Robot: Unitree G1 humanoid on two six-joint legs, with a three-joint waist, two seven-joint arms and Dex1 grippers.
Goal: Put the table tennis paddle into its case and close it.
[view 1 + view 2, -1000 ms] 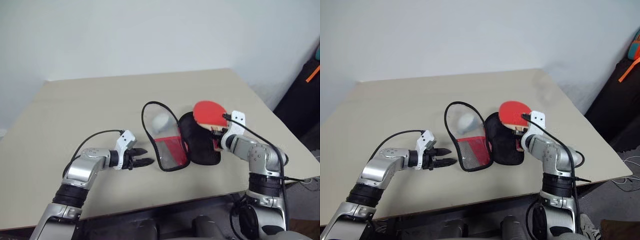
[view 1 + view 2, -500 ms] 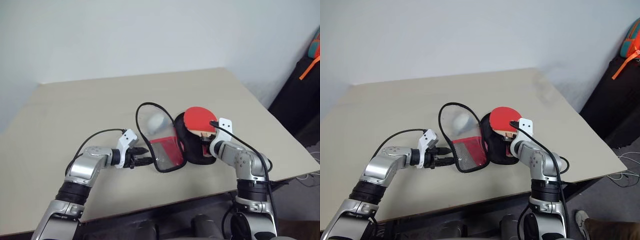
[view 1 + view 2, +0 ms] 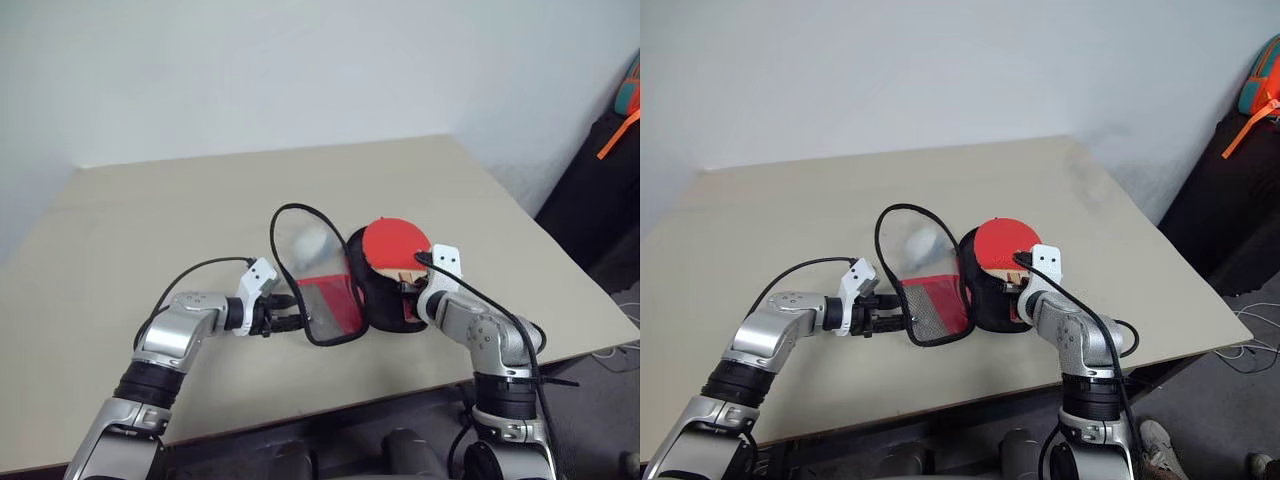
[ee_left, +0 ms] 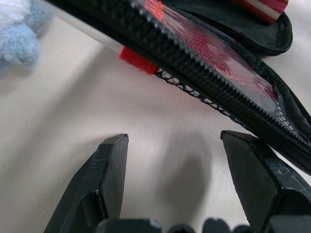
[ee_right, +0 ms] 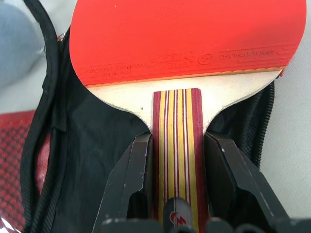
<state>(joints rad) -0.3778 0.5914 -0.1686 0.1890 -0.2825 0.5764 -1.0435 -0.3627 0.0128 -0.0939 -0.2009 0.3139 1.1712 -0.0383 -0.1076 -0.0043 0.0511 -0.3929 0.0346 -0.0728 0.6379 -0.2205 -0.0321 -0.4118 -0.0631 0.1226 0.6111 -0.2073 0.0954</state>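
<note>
My right end effector is clamped on the table tennis paddle handle, red face over the black half of the case, near the worktop middle. Left end effector is spread wide w/ nothing in it, just beside the red mesh flap. Risks, imo: blade catches the zip rim & shoves the whole case, since the flap's unpinned; flap flops shut.

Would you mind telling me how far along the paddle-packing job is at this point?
Done: the case lies unzipped and spread open on the table. In hand: the right hand grips the paddle by its handle, above the black half; the open left hand sits at the case's edge. Left: sliding it in and zipping shut.
</note>
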